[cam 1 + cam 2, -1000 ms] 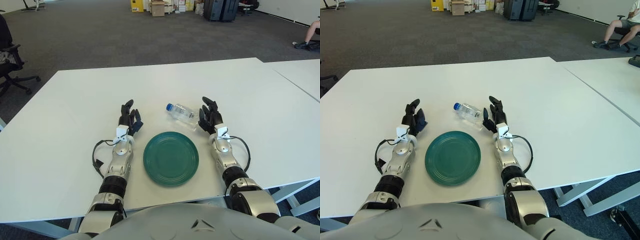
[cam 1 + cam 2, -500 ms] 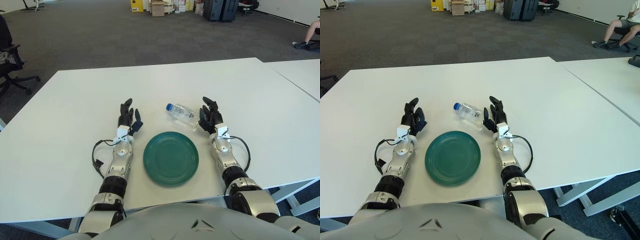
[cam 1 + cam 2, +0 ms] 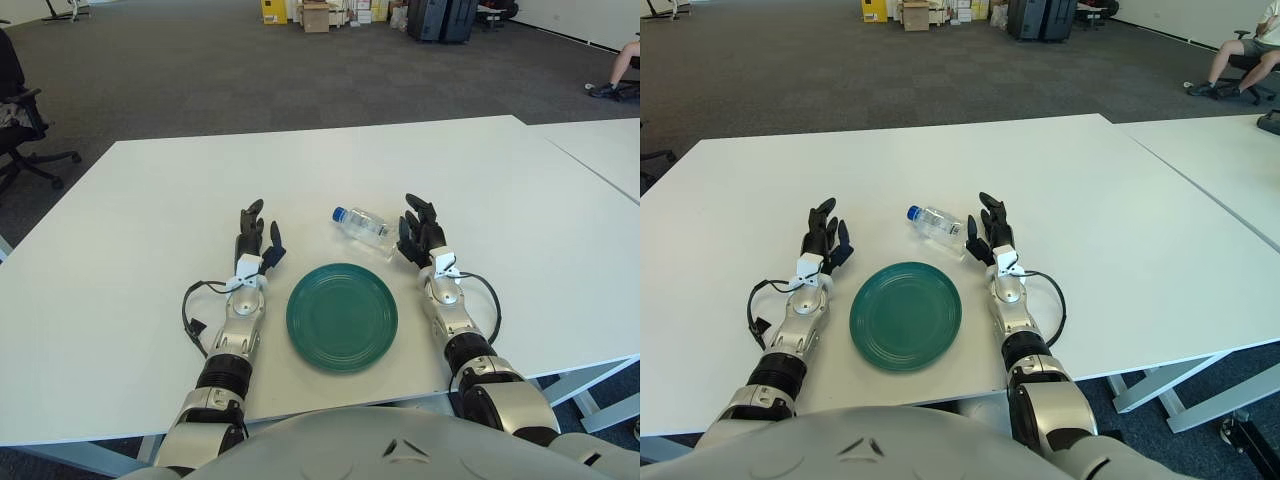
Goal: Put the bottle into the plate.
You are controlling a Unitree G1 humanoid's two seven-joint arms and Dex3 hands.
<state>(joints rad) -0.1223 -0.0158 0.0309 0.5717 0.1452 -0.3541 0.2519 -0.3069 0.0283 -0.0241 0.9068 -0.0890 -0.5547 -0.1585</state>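
You are at the reach step: your right hand point(image 3: 420, 232), fingers spread and empty, sits just beside the bottle point(image 3: 362, 226) lying on the desk point(image 3: 130, 250) behind the plate point(image 3: 342, 316), left hand point(image 3: 255, 240) open, so move the right hand into place to grasp the bottle next.
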